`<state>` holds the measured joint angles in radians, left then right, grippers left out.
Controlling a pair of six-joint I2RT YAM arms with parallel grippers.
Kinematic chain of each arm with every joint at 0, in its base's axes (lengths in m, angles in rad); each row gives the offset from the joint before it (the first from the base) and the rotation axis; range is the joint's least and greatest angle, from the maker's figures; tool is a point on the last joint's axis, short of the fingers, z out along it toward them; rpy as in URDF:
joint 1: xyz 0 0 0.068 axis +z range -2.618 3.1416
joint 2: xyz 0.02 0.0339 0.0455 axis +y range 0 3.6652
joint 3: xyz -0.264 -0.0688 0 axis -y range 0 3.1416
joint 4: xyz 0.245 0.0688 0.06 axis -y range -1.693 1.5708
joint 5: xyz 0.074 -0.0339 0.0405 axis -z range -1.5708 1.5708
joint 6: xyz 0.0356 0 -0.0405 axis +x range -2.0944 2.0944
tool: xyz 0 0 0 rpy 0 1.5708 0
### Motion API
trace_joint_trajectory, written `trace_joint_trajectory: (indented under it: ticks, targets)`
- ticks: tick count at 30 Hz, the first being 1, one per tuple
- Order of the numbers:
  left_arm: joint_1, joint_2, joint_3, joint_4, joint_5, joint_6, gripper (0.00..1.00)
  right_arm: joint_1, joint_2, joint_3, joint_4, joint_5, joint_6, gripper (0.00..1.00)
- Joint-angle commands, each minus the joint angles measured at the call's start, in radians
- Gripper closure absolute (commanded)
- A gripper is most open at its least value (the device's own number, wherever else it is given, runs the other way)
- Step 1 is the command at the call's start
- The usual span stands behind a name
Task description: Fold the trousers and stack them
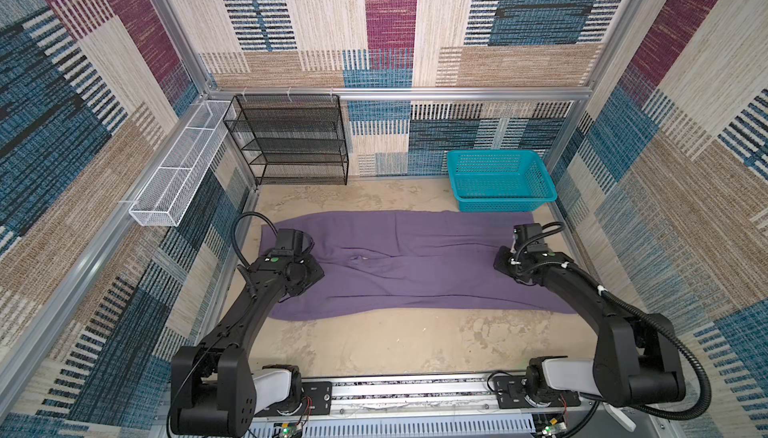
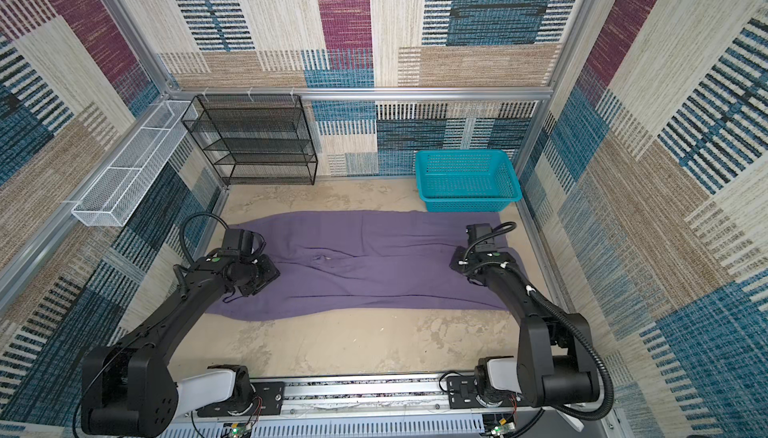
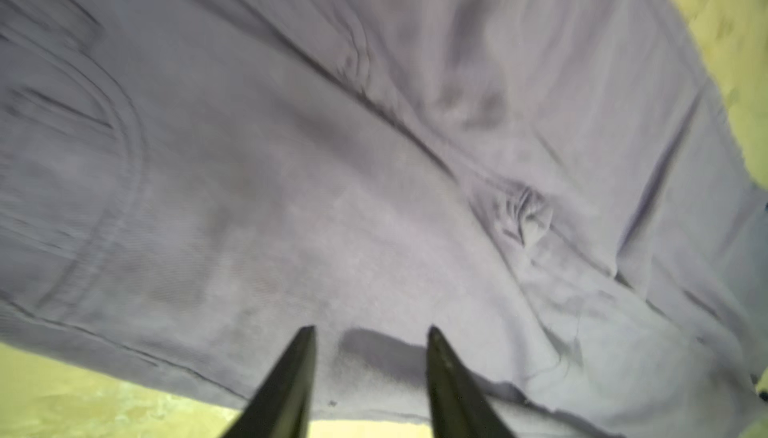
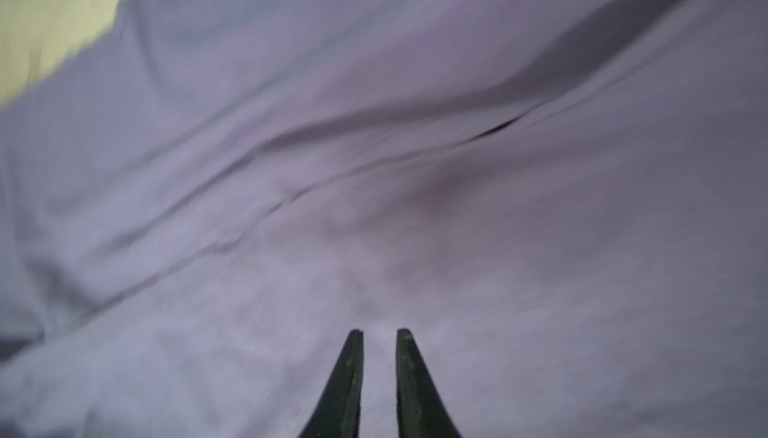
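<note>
The muted-purple trousers point(image 1: 415, 274) point(image 2: 374, 274) lie spread flat across the sandy table in both top views, their legs running left to right. My left arm's wrist point(image 1: 291, 267) hangs low over their left end and my right arm's wrist point(image 1: 528, 261) over their right end. In the left wrist view my left gripper point(image 3: 372, 328) stands open just above the cloth point(image 3: 374, 166), near its edge, with nothing between the fingers. In the right wrist view my right gripper point(image 4: 380, 331) has a narrow gap between its fingers, over smooth cloth point(image 4: 415, 207), gripping nothing.
A teal basket point(image 1: 498, 204) point(image 2: 465, 206) stands at the back right, just behind the trousers. A black mesh rack point(image 1: 291, 141) stands at the back left, and a white mesh tray point(image 1: 174, 174) hangs on the left wall. Bare table point(image 1: 395, 344) lies in front.
</note>
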<state>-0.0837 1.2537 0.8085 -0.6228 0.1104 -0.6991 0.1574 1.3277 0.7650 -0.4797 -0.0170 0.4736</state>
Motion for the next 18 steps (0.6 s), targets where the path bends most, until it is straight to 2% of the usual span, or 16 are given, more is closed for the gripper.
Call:
trace_joint_trajectory:
  ticks: [1,3,6,13,18]
  targets:
    - [-0.022,0.012,-0.040,-0.041,0.035,0.007,0.84,0.173,0.018,0.020,-0.092,0.065,0.039,0.77]
    - [-0.022,0.022,-0.067,-0.047,0.000,-0.006,0.91,0.282,0.052,0.038,-0.117,0.060,0.062,0.76]
    - [-0.014,0.034,-0.088,-0.031,-0.028,-0.020,0.92,0.379,0.119,0.078,-0.123,0.056,0.071,0.76]
    - [0.084,0.155,-0.126,0.031,0.006,-0.008,0.91,0.483,0.235,0.146,-0.156,0.031,0.042,0.77]
    - [0.179,0.173,-0.121,0.026,-0.008,0.013,0.91,0.511,0.240,0.168,-0.208,-0.060,0.013,0.82]
